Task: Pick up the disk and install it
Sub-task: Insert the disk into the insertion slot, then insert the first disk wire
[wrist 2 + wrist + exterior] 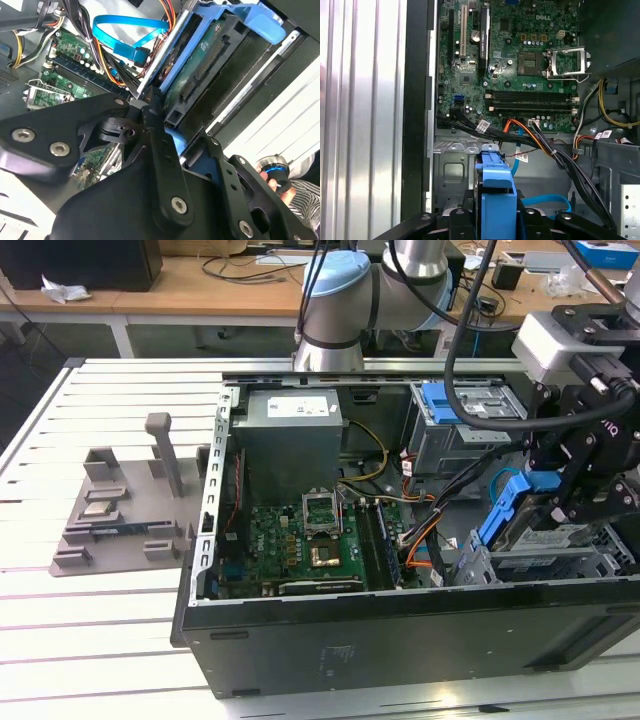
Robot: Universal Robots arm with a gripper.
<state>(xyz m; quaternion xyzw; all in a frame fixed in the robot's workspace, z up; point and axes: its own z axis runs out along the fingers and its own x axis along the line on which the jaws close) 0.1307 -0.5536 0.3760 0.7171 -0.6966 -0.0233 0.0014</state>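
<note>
On the exterior view's left, a grey fixture (120, 505) is sitting on the slatted desk (60, 630). Beside it the open computer case (400, 645) is lying on its side, its motherboard (295, 540) facing up. At the exterior view's right, the hand (565, 502) is gripping the disk (555, 537), fingers closed on its blue bracket, holding it tilted at a drive bay inside the case.

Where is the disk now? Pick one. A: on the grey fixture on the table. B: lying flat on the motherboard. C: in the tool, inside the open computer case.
C: the disk, by its blue bracket, sits gripped in the tool inside the computer case, apart from the motherboard.
</note>
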